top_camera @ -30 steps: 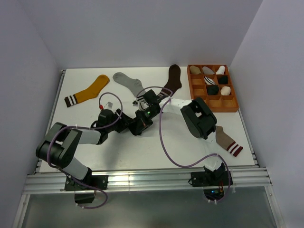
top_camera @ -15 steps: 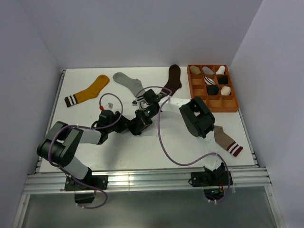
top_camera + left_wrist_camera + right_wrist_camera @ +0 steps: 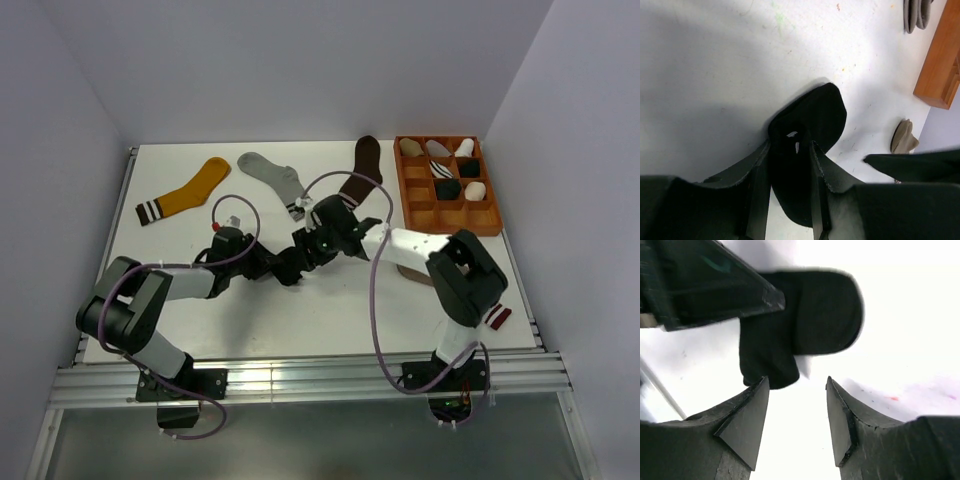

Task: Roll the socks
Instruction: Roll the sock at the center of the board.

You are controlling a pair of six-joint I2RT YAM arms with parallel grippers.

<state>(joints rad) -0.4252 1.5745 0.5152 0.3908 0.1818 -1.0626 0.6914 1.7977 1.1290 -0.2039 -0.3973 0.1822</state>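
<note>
A plain black sock (image 3: 812, 112), partly rolled into a bundle, lies on the white table near the middle (image 3: 296, 264). My left gripper (image 3: 790, 148) is shut on the bundle, one finger on each side. My right gripper (image 3: 797, 382) stands open just short of the same sock (image 3: 810, 320), with only bare table between its fingers (image 3: 747, 420). From above, the two grippers meet nose to nose, left (image 3: 283, 268) and right (image 3: 310, 250). A taupe sock (image 3: 408, 270) lies mostly hidden under the right arm, its maroon cuff (image 3: 497, 318) showing at the near right.
At the back lie a mustard sock (image 3: 190, 188), a grey sock (image 3: 272, 175) and a dark brown sock (image 3: 365, 165). A wooden compartment tray (image 3: 488, 226) holding several rolled socks stands at the back right. Purple cables loop over both arms.
My right gripper has opened and let go of the black sock, and its elbow has swung toward the near right. My left gripper has closed in on the bundle.
</note>
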